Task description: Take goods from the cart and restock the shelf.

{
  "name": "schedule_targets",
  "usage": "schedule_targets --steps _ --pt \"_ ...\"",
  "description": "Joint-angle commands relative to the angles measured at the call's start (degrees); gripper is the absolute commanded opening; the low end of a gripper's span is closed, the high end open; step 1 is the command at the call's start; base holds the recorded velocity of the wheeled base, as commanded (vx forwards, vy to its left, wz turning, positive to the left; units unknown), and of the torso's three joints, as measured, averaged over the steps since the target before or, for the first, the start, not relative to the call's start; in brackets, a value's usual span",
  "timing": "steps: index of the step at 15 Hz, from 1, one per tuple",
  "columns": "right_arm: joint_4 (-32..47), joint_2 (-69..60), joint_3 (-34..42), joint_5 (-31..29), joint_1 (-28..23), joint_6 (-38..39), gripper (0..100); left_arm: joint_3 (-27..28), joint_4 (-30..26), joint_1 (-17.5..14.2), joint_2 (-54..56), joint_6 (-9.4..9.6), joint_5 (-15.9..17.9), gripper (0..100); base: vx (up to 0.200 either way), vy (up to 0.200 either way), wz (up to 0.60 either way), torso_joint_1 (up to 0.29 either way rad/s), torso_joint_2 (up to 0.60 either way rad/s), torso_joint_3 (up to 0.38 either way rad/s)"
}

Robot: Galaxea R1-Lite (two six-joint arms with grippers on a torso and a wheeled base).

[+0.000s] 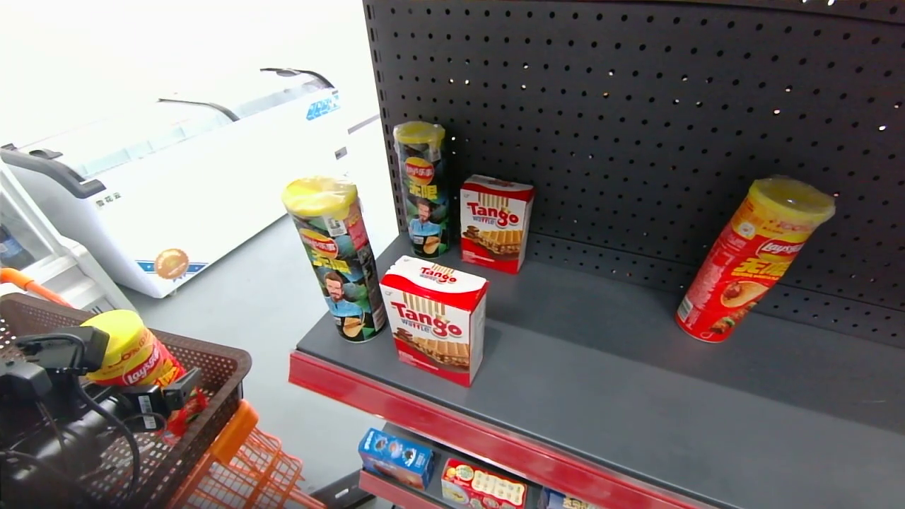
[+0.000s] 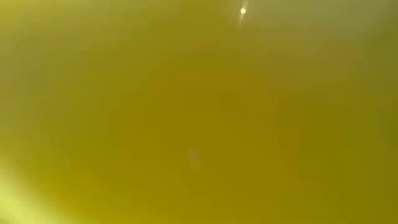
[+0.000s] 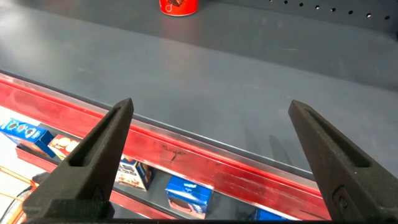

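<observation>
Lid-up in the near-left cart [image 1: 225,362], the chip can [image 1: 138,360] sits between the left gripper's [image 1: 126,372] fingers, clamp unclear; the right gripper's [image 3: 211,111] fingers are apart.

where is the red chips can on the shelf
In the head view the red chips can stands alone at the right of the shelf, close to the pegboard back, far from the boxes.

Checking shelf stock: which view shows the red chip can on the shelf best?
The head view: the red chip can shows whole, lid to base. The right wrist view catches just its base, past the open jaws. The left wrist view is no help.
</observation>
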State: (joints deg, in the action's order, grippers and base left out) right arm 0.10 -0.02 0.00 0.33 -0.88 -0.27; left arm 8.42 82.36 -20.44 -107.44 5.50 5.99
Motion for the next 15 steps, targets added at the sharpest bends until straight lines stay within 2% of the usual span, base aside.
schedule_targets --steps 1,2,10,11,12,13,14,15 --pt "0.0 0.0 0.0 0.0 0.0 0.0 100 1.2 1.0 0.1 -2.8 -0.05 0.0 100 0.000 0.000 0.00 0.000 0.00 0.000" --pt "0.0 0.0 0.0 0.0 0.0 -0.1 100 1.9 1.5 0.2 -3.0 -0.14 0.0 0 0.000 0.000 0.00 0.000 0.00 0.000" --pt "0.0 0.0 0.0 0.0 0.0 0.0 100 3.9 0.9 0.6 -0.2 0.13 0.3 0 0.000 0.000 0.00 0.000 0.00 0.000" --pt "0.0 0.0 0.0 0.0 0.0 0.0 100 4.6 -0.6 0.7 3.1 0.13 1.6 0 0.000 0.000 0.00 0.000 0.00 0.000" --pt "0.0 0.0 0.0 0.0 0.0 0.0 100 5.4 -4.5 0.8 6.5 0.21 3.2 0 0.000 0.000 0.00 0.000 0.00 0.000" --pt "0.0 0.0 0.0 0.0 0.0 0.0 100 6.8 -10.6 1.1 11.5 1.53 4.1 0 0.000 0.000 0.00 0.000 0.00 0.000" --pt "0.0 0.0 0.0 0.0 0.0 -0.1 100 8.6 -13.5 2.2 14.3 1.97 4.0 0 0.000 0.000 0.00 0.000 0.00 0.000" --pt "0.0 0.0 0.0 0.0 0.0 0.0 100 9.5 -13.8 2.7 15.0 1.80 4.0 0 0.000 0.000 0.00 0.000 0.00 0.000"
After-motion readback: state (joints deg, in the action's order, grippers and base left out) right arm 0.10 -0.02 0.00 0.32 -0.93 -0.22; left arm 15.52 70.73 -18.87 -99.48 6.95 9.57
